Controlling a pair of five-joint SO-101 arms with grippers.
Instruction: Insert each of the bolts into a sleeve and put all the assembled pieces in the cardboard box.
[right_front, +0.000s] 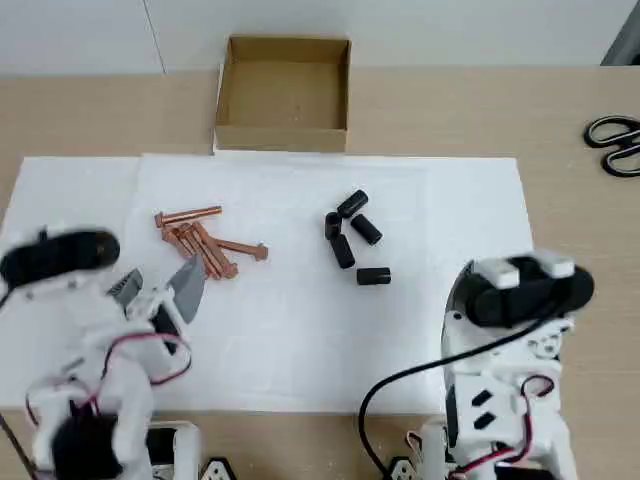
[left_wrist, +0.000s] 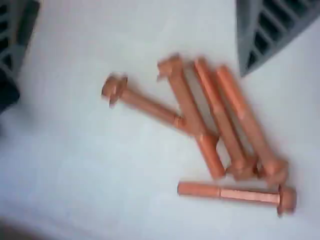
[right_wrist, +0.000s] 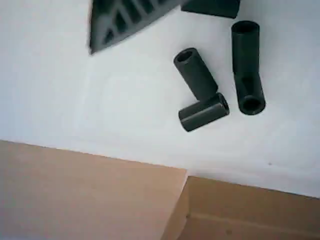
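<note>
Copper bolts (left_wrist: 210, 135) by released left end effector (right_front: 158, 285); right end effector (right_wrist: 125, 22) unclear. High: scissors (right_front: 615, 145).

- A white sheet of paper (right_front: 300, 330) lies flat on a wooden table (right_front: 100, 110); bare wood shows past the sheet's far edge and both sides.
- Black-handled scissors (right_front: 615, 145) lie on the wood, off the sheet's far right corner.
- A pale wall (right_front: 400, 30) stands beyond the sheet's far edge.

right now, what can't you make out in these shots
One sleeve: cut off by the frame edge, right wrist view.
Scissors: cut off by the right edge, high view.
Bolts: piled and too small to count, high view.
Cardboard box: floor's near strip hidden by its front wall, high view.
</note>
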